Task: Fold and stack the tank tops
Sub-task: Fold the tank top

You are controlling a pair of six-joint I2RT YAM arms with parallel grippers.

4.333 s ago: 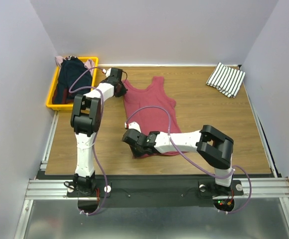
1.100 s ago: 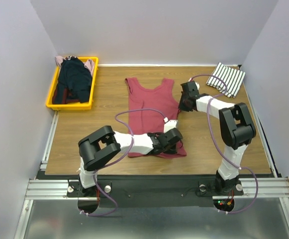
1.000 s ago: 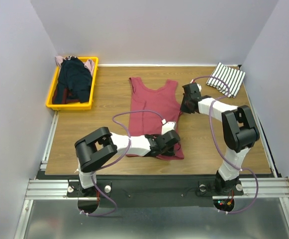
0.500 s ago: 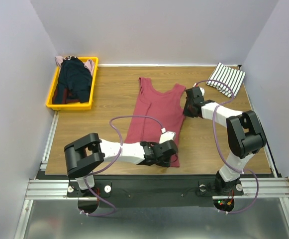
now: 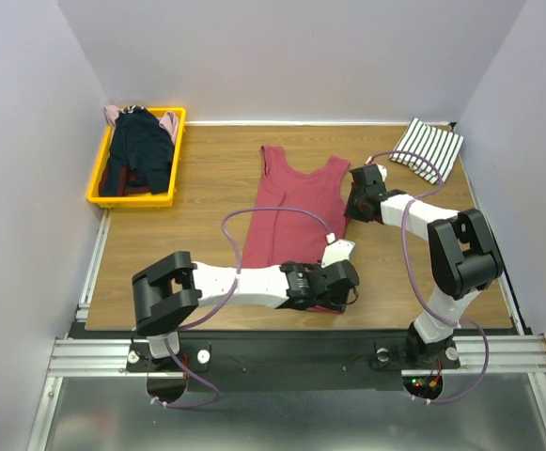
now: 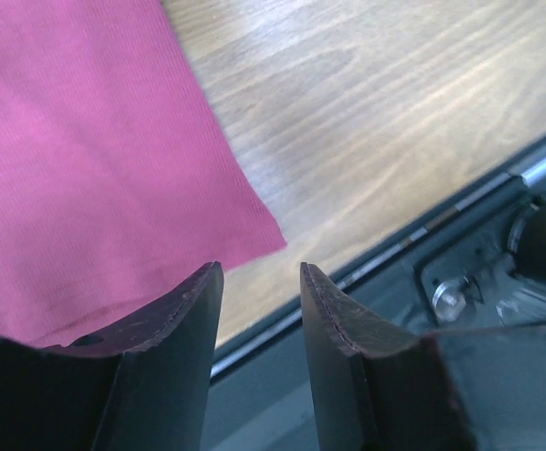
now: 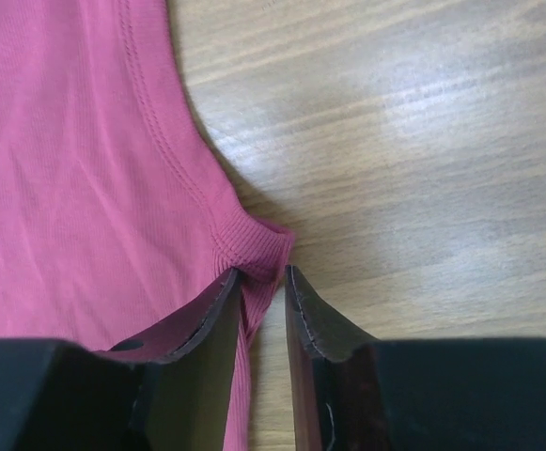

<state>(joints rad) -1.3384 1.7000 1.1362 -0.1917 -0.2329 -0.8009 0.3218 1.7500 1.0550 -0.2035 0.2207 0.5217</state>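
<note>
Fingers (image 6: 174, 348) of the left gripper (image 6: 260, 277) stand a narrow gap apart with nothing between them; the one at 9 o'clock overlaps the hem of the plain dark red cotton tank top (image 6: 85, 141), whose corner lies just past the tips at 12 o'clock on the brown wooden table (image 6: 395, 113). The right gripper's (image 7: 261, 277) fingers (image 7: 315, 319) are closer together, and the ribbed armhole corner of the red top sits at the mouth of their gap, touching the finger at 9 o'clock; whether it is clamped I cannot tell. From above, the red top lies flat mid-table, neck toward 12 o'clock and hem toward 6. A folded white top with thin black stripes (image 5: 428, 148) lies at 2 o'clock, well apart. At 10 o'clock a yellow plastic bin (image 5: 132, 199) holds dark navy cloth (image 5: 139, 146) and pale pink cloth (image 5: 169, 120).
</note>
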